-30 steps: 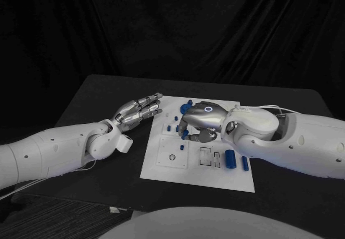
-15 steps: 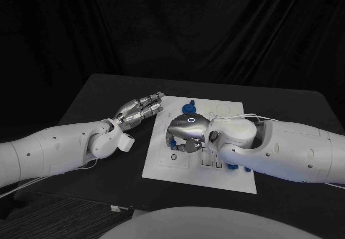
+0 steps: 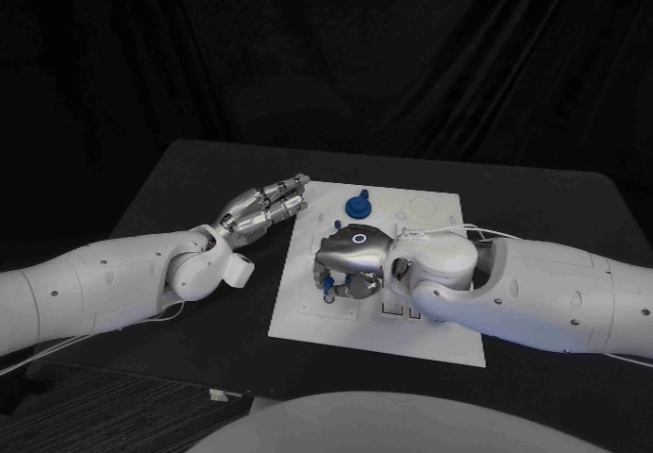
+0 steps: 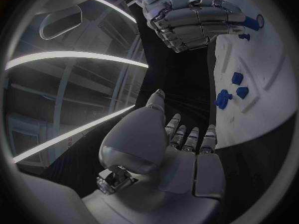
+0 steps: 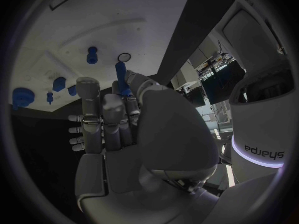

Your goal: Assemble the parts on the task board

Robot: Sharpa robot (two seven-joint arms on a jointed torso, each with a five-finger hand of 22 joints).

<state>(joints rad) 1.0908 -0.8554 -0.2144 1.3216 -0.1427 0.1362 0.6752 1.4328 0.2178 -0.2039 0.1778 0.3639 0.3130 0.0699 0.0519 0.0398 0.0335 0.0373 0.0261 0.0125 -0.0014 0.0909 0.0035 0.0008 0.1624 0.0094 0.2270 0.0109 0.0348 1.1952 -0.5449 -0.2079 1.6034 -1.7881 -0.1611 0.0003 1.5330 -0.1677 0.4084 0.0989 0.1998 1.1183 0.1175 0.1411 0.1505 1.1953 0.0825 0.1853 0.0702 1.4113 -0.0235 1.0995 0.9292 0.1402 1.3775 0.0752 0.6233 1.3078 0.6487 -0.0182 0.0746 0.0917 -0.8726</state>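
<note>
The task board [image 3: 316, 326] lies in the middle of the black surface [image 3: 163, 189]. The right robot hand [image 3: 348, 257] is above the board's left part and pinches a blue peg [image 5: 121, 77] between its fingertips, the peg's end near a small ring-shaped hole [image 5: 124, 57]. Other blue parts [image 5: 92, 55] lie on the board further out. The left robot hand [image 3: 267, 208] hovers beside the board's left edge, fingers straight and apart, holding nothing.
</note>
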